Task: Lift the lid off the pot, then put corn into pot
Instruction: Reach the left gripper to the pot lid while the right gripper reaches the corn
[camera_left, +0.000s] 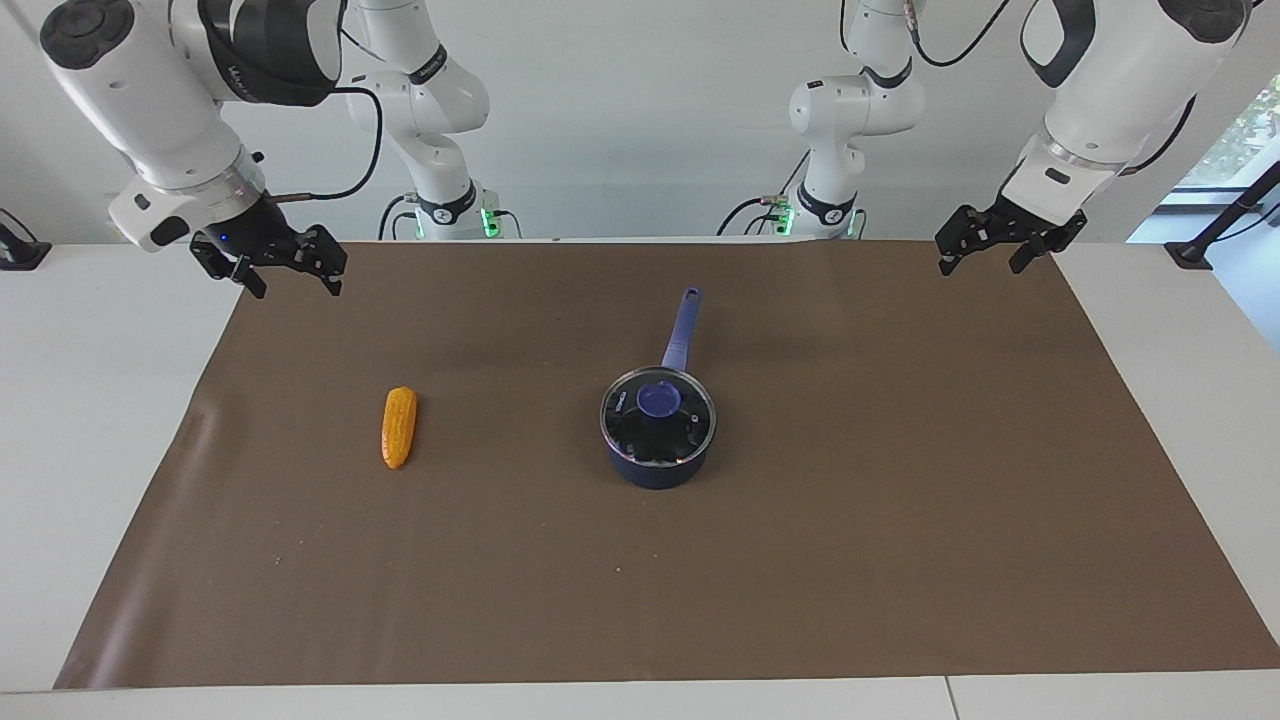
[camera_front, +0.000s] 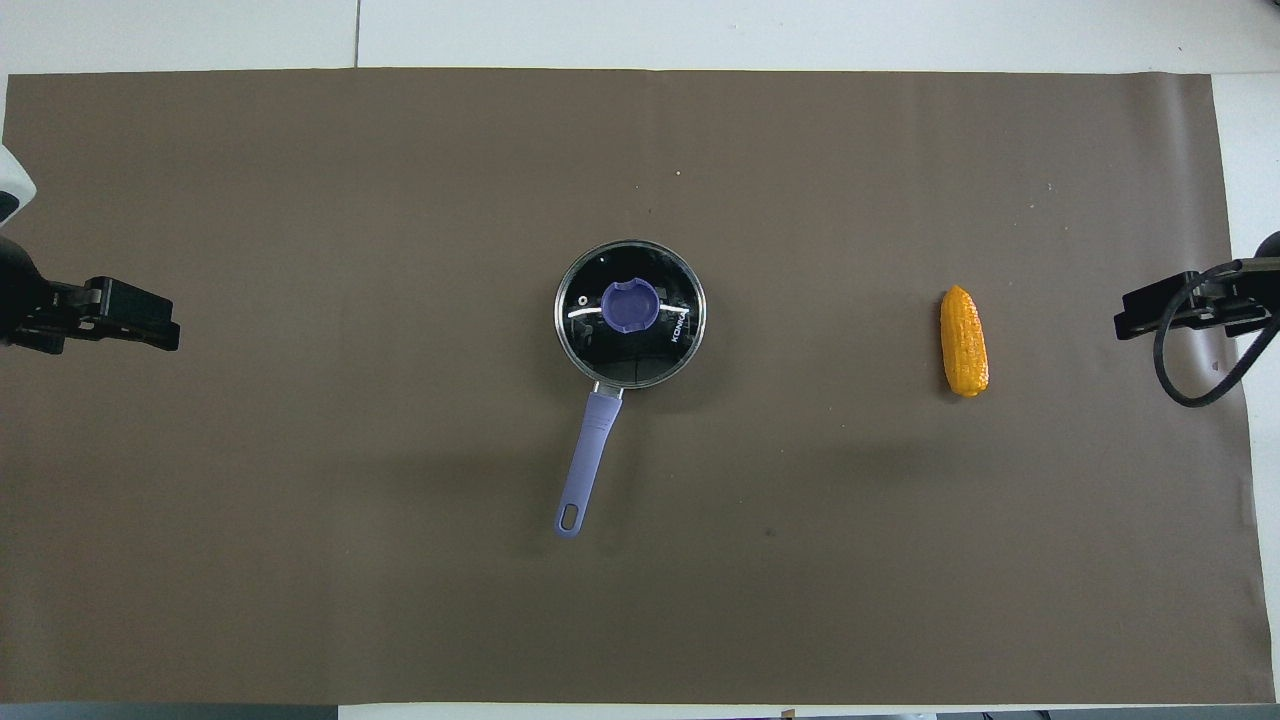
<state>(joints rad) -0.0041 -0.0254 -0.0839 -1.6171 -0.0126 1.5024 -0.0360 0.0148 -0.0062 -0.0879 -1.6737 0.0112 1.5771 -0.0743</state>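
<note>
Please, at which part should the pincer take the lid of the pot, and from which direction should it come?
Take the lid by its blue knob, coming straight down from above. The lid lies flat on the pot, and the knob stands up at its middle, the only raised part; the glass disc is probably too wide to grasp. Both the left pincer and the right pincer wait, open, at the table's ends.

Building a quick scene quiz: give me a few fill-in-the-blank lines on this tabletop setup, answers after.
1. The lid sits ___ the pot.
2. The corn lies on the mat toward the ___ arm's end of the table.
3. The pot's handle points ___ the robots.
4. The left gripper and the right gripper each hold ___.

Answers: on; right; toward; nothing
</note>
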